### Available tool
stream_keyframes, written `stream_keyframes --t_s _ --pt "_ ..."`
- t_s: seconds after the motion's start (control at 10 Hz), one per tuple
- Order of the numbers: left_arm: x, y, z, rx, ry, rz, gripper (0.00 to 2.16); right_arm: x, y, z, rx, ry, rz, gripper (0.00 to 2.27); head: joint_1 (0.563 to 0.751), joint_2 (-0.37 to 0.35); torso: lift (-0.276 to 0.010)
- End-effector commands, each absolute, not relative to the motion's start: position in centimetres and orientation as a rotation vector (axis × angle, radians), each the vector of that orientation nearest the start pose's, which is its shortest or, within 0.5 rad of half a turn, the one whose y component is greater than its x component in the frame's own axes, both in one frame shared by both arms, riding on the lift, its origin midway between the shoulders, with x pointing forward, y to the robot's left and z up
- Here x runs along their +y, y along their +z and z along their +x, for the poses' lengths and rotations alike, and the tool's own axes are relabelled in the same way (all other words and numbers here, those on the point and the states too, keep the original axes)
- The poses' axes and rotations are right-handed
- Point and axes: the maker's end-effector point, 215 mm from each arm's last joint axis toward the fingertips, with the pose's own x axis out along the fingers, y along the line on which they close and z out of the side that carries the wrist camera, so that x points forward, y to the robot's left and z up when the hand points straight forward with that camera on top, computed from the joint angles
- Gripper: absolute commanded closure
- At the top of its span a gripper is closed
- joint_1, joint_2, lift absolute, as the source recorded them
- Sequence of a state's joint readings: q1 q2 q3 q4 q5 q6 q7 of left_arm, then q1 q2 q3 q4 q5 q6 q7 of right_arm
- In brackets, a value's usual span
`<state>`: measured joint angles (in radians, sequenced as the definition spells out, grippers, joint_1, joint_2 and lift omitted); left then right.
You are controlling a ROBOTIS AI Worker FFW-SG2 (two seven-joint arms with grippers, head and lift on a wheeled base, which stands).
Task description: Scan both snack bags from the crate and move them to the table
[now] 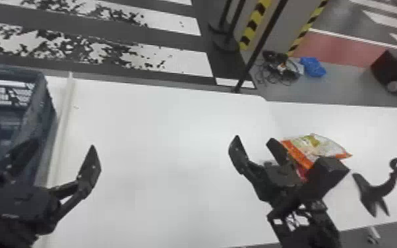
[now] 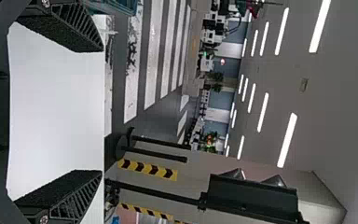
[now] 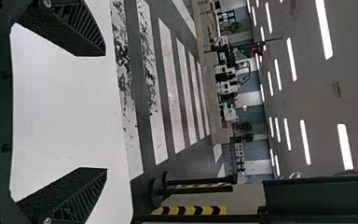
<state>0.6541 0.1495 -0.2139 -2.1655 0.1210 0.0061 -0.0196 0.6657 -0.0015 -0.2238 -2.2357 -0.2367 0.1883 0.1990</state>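
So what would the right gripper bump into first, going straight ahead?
The way looks free: the right gripper points across the white table towards the striped floor, though its height is hard to judge.

No readable text (or numbers)
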Motion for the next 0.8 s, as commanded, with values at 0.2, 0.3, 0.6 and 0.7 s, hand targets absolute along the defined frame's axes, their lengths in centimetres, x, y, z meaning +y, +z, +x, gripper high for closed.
stream_keyframes --t_s 0.2,0.3,0.6,0.7 --pt "12.3 -35.1 34.7 0.191 -0.228 -0.07 0.06 -26.2 -34.6 33.8 0.154 0.067 0.184 0.08 0.695 -0.226 -0.087" --pt "12.6 -35.2 34.2 0.2 -0.223 -0.07 0.06 -26.9 -34.3 33.0 0.143 0.053 0.191 0.08 0.695 -0.228 -0.087" --pt "12.3 -33.9 33.2 0.188 -0.224 -0.088 0.06 -26.2 -33.1 31.4 0.12 0.07 0.189 0.08 0.695 -0.245 -0.087" --pt "12.6 -33.3 32.8 0.176 -0.219 -0.091 0.06 -26.1 -32.5 30.8 0.102 0.072 0.185 0.08 0.695 -0.246 -0.087"
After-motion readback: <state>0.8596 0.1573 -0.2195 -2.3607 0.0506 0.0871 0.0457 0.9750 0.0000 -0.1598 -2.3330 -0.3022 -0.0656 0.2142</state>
